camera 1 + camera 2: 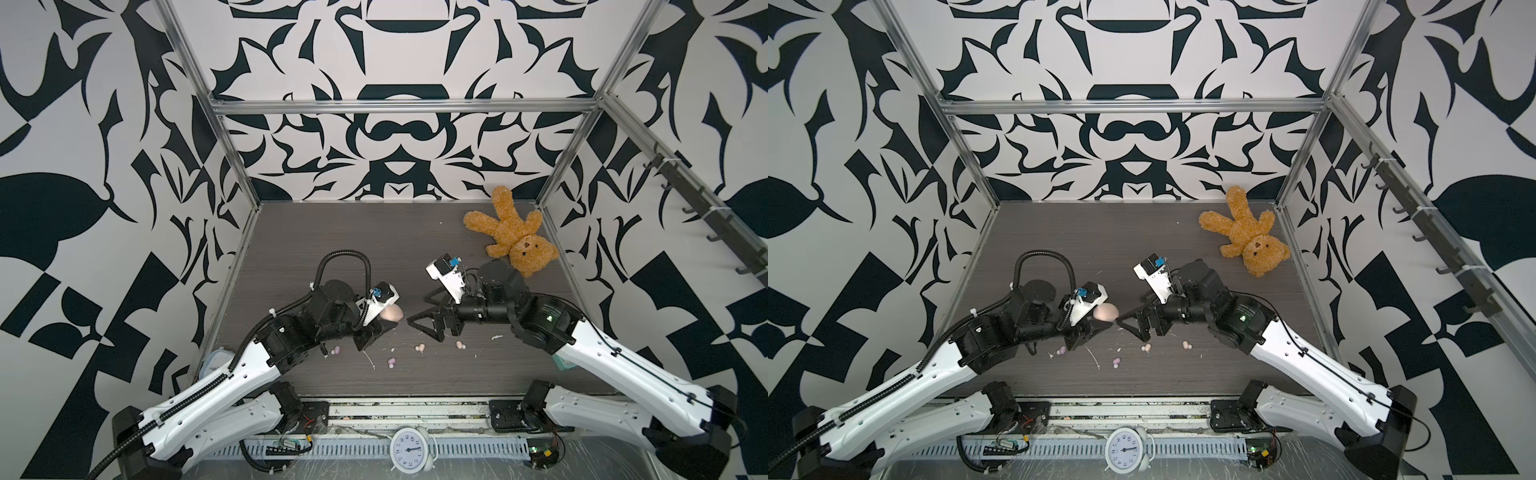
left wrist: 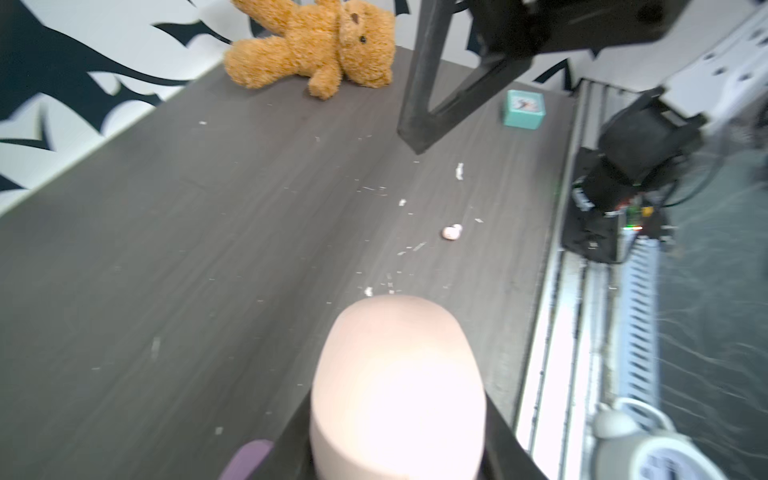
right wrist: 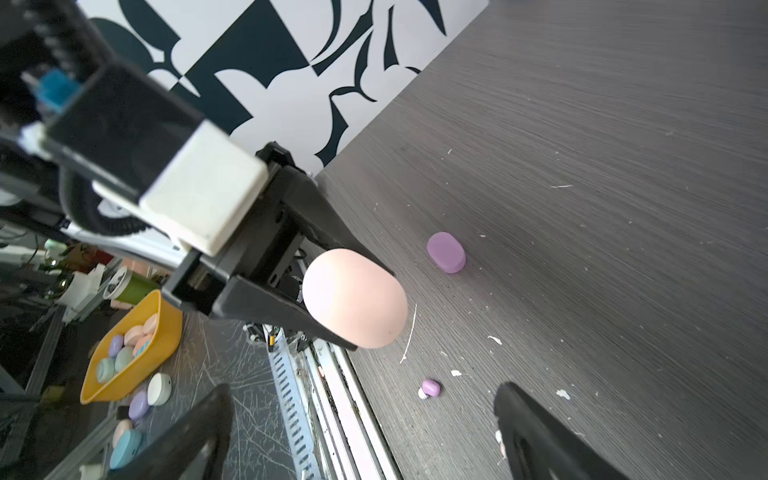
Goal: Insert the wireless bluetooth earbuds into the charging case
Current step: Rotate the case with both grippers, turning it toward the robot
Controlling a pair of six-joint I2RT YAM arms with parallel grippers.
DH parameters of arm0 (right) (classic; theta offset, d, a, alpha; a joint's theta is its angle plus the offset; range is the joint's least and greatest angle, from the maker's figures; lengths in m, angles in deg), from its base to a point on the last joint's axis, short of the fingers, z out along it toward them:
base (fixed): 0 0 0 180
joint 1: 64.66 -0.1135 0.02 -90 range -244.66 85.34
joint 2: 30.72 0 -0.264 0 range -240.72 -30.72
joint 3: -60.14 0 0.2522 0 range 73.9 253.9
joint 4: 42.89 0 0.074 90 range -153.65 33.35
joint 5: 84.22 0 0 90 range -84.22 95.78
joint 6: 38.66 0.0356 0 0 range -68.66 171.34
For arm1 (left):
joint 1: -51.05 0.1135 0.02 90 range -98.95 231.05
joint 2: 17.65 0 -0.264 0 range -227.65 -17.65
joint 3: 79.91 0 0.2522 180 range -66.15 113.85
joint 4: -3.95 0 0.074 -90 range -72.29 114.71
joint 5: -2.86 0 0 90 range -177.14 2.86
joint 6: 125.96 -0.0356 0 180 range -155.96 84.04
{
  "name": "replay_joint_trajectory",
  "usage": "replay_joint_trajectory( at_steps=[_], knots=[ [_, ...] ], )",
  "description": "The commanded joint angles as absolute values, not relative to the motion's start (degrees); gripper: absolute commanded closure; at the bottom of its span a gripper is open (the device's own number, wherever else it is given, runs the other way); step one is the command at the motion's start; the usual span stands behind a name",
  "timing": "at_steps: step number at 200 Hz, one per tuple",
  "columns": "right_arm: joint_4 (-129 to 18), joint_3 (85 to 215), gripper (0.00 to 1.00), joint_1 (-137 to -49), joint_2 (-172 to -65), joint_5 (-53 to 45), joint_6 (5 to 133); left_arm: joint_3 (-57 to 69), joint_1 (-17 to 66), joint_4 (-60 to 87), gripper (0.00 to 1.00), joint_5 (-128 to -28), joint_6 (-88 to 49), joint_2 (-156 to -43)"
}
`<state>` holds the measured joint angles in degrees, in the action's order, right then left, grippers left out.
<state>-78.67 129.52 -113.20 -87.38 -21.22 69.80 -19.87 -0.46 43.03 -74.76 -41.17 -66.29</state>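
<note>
Dark tabletop [image 1: 374,249], white scraps [image 1: 494,337] everywhere. Our left gripper [image 1: 388,322] clamps the peach charging case [image 1: 391,312], apparently shut, facing the right gripper [image 1: 415,309], wide open and empty. We'd guess it's presented for lid opening. Four earbuds [image 1: 420,347] lie loose on the tabletop nearby.

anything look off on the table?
White scraps and flecks litter the table among the loose earbuds, and are easy to mistake for their pale tips. A teddy bear lies sprawled face-up in the far right corner, unrelated to the job. Nothing looks broken.
</note>
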Motion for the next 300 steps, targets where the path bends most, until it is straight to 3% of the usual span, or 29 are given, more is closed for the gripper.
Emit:
replay_joint_trajectory(
  at_steps=[1,54,147,300],
  knots=[
    [-74.76,126.97,0.00,-113.61,-87.21,-27.05,66.02,-19.90,-0.37,48.06,1.00,-62.25,-34.87,-64.07],
    [-72.59,125.35,0.05,-115.80,-86.71,-27.21,64.67,-23.55,0.51,45.28,1.00,-54.56,-34.99,-62.75],
    [-73.16,124.18,0.14,-119.52,-88.10,-22.70,62.86,-23.33,1.08,44.44,1.00,-50.10,-35.61,-65.28],
    [-73.17,122.84,0.16,-122.04,-87.67,-18.87,62.59,-23.80,1.30,44.06,1.00,-49.23,-36.02,-64.98]
  ],
)
